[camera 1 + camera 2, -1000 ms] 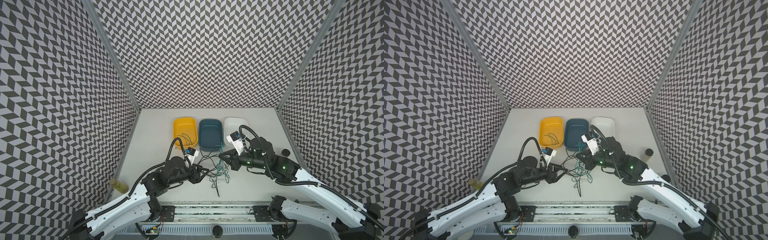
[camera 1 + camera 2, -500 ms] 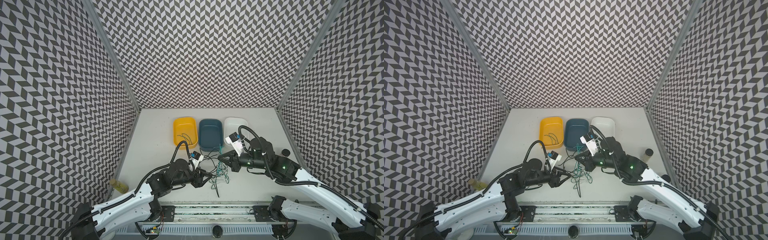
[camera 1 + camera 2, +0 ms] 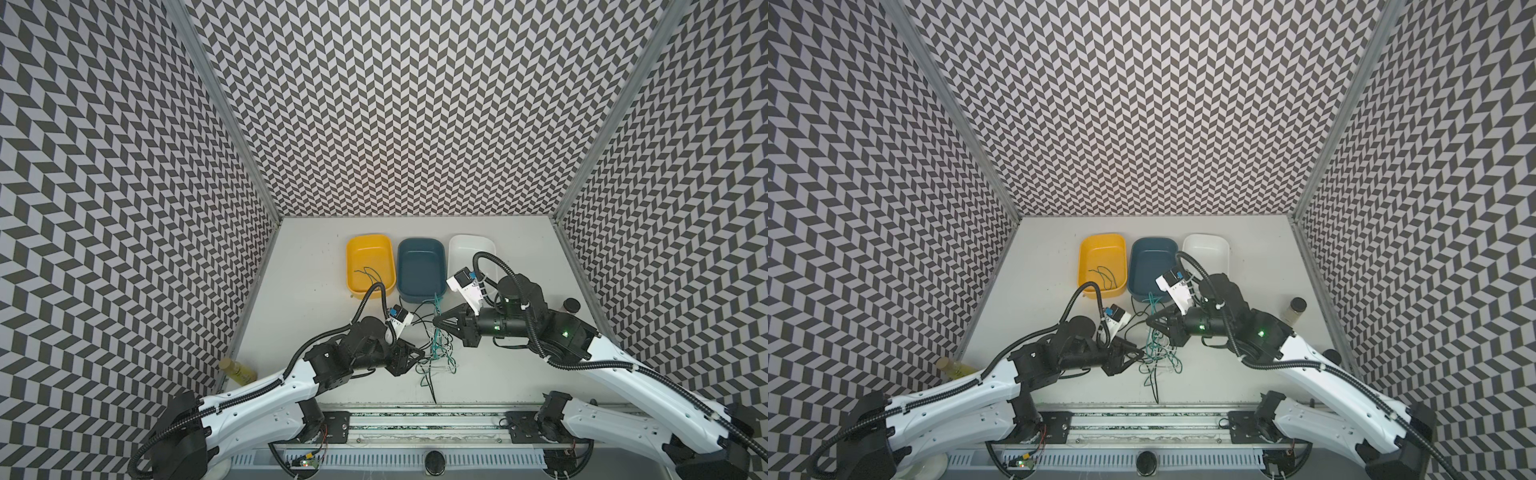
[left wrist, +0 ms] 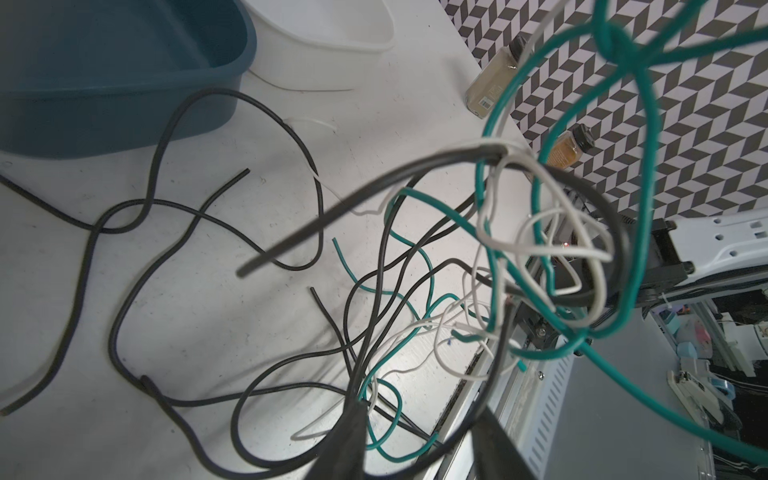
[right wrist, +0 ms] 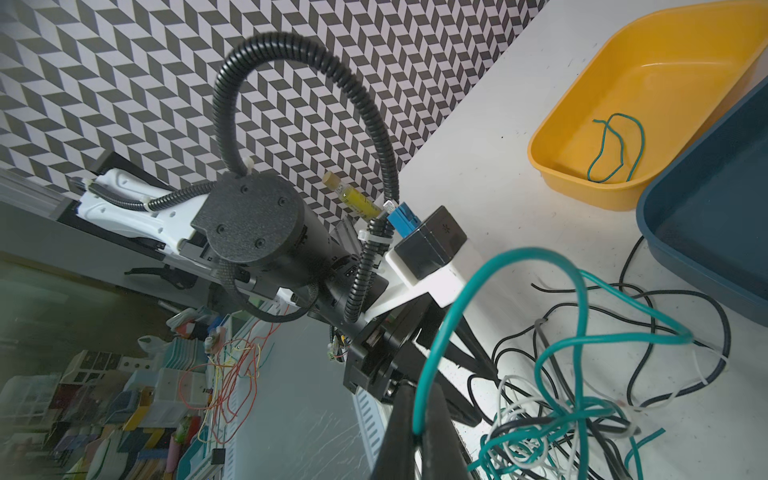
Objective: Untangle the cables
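The cables (image 3: 436, 361) (image 3: 1158, 358) are thin black, teal and white wires tangled on the table in front of the trays. My right gripper (image 3: 435, 332) (image 5: 419, 415) is shut on a teal cable (image 5: 498, 266), which arches up from the jaws and drops back into the tangle (image 5: 561, 415). My left gripper (image 3: 421, 356) (image 4: 422, 409) is at the tangle's left edge. Its jaws are apart, and black cable (image 4: 291, 453) runs between and along the fingers. One separate teal cable (image 3: 372, 274) lies in the yellow tray (image 3: 351, 257).
A blue tray (image 3: 419, 243) and a white tray (image 3: 469, 240) stand beside the yellow one at the back. A yellow bottle (image 3: 237, 370) lies at the table's left edge. A dark-capped bottle (image 3: 571, 306) stands at the right. The rail (image 3: 415, 419) runs along the front.
My left gripper has moved right into the tangle's edge and its jaws have narrowed. The right gripper has stayed almost still, holding the teal cable.
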### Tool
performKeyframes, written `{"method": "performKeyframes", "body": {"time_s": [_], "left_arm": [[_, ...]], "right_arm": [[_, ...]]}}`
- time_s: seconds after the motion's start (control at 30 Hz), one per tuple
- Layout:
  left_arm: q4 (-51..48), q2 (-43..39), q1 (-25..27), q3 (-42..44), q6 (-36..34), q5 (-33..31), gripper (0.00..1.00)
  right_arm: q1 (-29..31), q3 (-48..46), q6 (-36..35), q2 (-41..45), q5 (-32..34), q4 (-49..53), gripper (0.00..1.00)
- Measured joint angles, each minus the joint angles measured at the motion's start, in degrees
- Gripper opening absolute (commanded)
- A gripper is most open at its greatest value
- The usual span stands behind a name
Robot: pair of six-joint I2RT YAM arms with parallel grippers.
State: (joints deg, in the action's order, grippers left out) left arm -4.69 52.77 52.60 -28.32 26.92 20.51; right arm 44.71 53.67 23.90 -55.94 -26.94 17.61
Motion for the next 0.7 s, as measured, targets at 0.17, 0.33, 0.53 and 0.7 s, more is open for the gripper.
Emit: {"method": "performKeyframes", "body": {"time_s": [0.17, 0.33, 0.53, 0.7], "left_arm": [[-0.98, -1.42, 0.00, -0.59, 0.07, -0.31, 0.00], [-4.04, -6.40, 0.00, -1.57, 0.17, -1.01, 0.00], [-12.13, -14.45, 0.00, -5.55, 0.42, -4.44, 0.00], [-22.75, -21.35, -0.04, -13.62, 0.31, -9.20, 0.00]], "right_arm": [[0.02, 0.00, 0.00, 0.00, 1.86, 0.11, 0.00], [-0.57, -0.72, 0.20, 0.76, 7.02, 0.55, 0.00], [-5.79, -4.57, 3.58, 2.82, 12.55, 0.31, 0.00], [-12.13, -10.29, 8.61, 3.06, 14.10, -0.04, 0.00]]}}
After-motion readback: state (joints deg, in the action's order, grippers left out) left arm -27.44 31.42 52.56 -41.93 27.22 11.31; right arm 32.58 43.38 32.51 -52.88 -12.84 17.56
